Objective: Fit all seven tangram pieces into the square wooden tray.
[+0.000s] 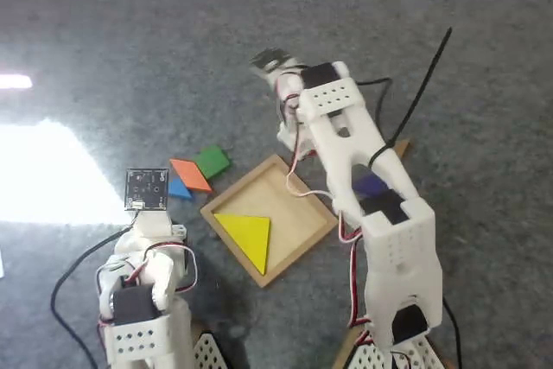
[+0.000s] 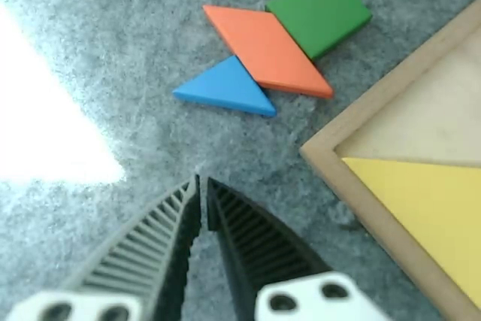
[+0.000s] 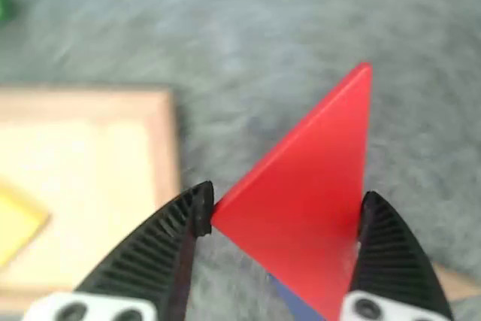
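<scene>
Grey speckled tabletop (image 1: pixel 104 58). Right arm stretched long past the far corner of the square wooden tray (image 1: pixel 238 186); right gripper (image 3: pixel 286 199) clamped on a red triangle piece (image 3: pixel 316 186), just outside the tray rim. Left arm folded low, left gripper (image 2: pixel 203 184) pinched together on nothing, over bare table near blue triangle (image 2: pixel 225 88), orange parallelogram (image 2: pixel 267 50), green square (image 2: pixel 319 9). Large yellow triangle (image 1: pixel 246 232) lies flat inside the tray.
</scene>
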